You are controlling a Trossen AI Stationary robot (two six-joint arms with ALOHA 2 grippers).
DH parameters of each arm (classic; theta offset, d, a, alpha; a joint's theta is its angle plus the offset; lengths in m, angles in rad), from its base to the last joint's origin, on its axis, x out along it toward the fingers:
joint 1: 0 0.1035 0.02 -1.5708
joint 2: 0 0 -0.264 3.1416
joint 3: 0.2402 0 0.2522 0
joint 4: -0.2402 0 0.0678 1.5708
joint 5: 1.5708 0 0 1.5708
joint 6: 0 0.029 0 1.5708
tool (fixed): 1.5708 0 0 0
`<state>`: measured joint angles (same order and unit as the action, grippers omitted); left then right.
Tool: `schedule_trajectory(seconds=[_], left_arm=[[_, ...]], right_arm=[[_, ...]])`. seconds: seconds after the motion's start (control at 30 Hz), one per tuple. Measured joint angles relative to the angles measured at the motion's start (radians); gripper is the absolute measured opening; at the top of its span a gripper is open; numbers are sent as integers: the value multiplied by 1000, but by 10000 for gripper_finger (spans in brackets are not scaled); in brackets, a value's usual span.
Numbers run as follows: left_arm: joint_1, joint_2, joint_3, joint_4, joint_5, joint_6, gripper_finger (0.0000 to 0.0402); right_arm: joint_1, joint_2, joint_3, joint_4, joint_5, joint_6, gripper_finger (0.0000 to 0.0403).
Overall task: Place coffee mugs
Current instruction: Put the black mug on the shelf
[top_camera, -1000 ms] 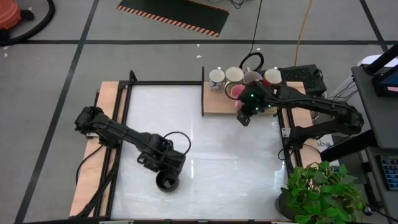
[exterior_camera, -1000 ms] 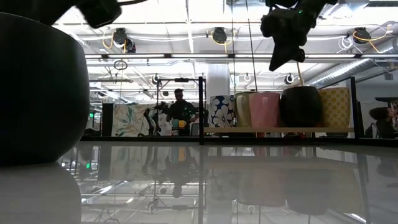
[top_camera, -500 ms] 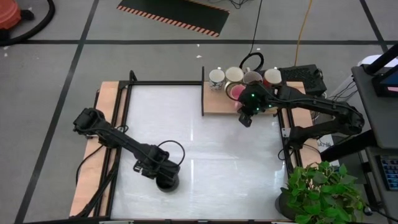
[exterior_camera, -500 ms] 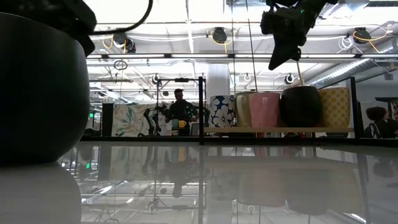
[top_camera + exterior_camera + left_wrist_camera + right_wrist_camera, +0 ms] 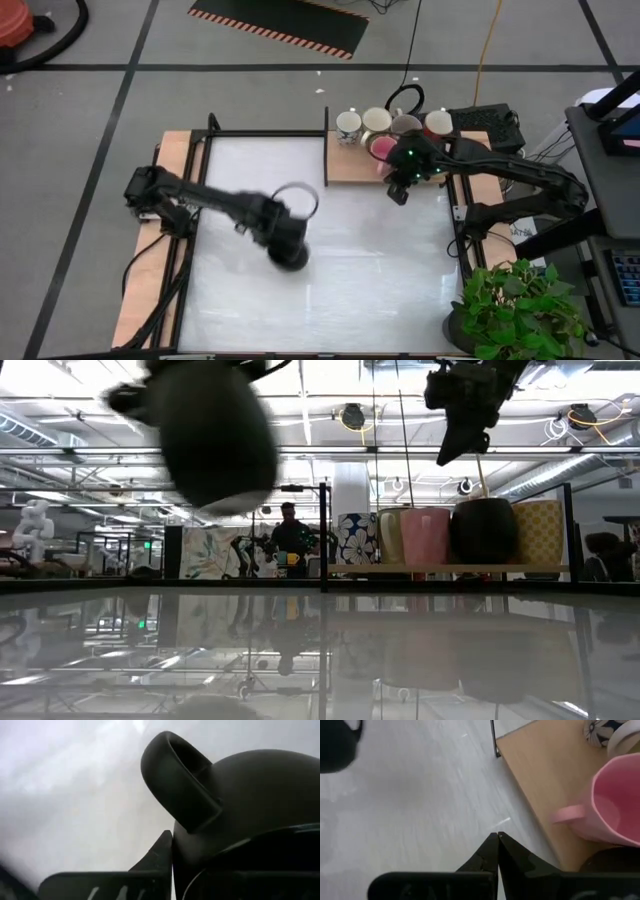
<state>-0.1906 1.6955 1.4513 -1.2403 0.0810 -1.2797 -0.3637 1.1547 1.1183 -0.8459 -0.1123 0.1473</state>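
High view: my left gripper (image 5: pixel 288 247) is out over the middle of the white table (image 5: pixel 380 280), fingers pinched on the black mug (image 5: pixel 290 250), which blurs together with them. My right gripper (image 5: pixel 399 192) hangs at the table's far right corner, just beside the wooden shelf (image 5: pixel 345 165), fingers pressed together on nothing. On that shelf stand the other mugs: a white mug with blue marks (image 5: pixel 348 123), a cream mug (image 5: pixel 376 120), a grey mug (image 5: pixel 405 124), a red mug (image 5: pixel 438 122) and, nearer me, a pink mug (image 5: pixel 381 148).

Low view: the black mug (image 5: pixel 215 440) is up in the air, clear of the table top (image 5: pixel 320 660), with my left arm above it. My right gripper (image 5: pixel 455 445) points down above the shelf (image 5: pixel 450 569), where the blue-marked mug (image 5: pixel 357 538), the pink mug (image 5: pixel 426 536), a dark mug (image 5: pixel 484 530) and a yellowish mug (image 5: pixel 540 532) line up. A person (image 5: pixel 290 538) stands far back in the room.

Left wrist view: the black mug (image 5: pixel 250 805) fills the right side of the frame, its handle (image 5: pixel 175 780) towards the camera, one of my fingers (image 5: pixel 160 857) against its wall.

Right wrist view: my fingertips (image 5: pixel 497 840) meet over the table, near the shelf edge (image 5: pixel 535 795). The pink mug (image 5: pixel 615 802) sits on the shelf, handle (image 5: pixel 568 813) pointing outward. The black mug (image 5: pixel 337 745) shows at the top left corner.
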Motion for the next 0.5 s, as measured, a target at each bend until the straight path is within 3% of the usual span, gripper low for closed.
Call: schedule_trajectory(seconds=[0.2,0.5], left_arm=[[232,-2,211,-73,-158,325,19],[553,19,445,-68,-186,824,19]], right_arm=[[0,-28,1,19,14,52,0],[0,-46,1,27,59,208,0]])
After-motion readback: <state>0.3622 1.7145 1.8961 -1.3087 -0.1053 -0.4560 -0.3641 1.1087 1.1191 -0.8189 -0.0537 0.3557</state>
